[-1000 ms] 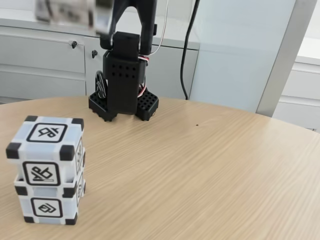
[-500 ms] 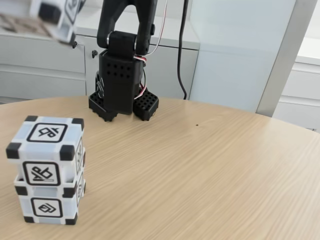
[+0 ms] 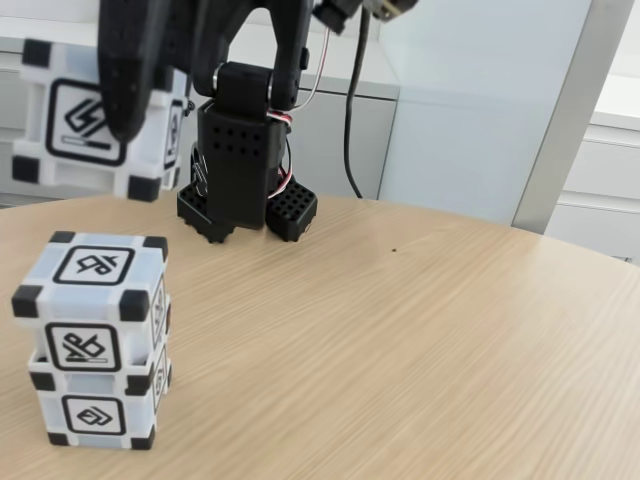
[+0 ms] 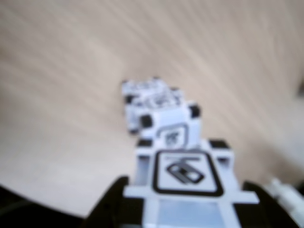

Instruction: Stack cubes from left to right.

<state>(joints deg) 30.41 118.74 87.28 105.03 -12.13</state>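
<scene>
The claw (image 3: 125, 120) grips one cube (image 3: 95, 120) by its flat side faces, in the air above the two stacked cubes (image 3: 95, 340) at the near left of the table (image 3: 420, 340); it looks light, stiff and probably smooth.

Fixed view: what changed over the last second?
The gripper brought the held cube leftward and down, from the top edge to just above the two-cube stack, which it has not yet touched. It stays clamped. The stack and the arm's base on the table did not move.
</scene>
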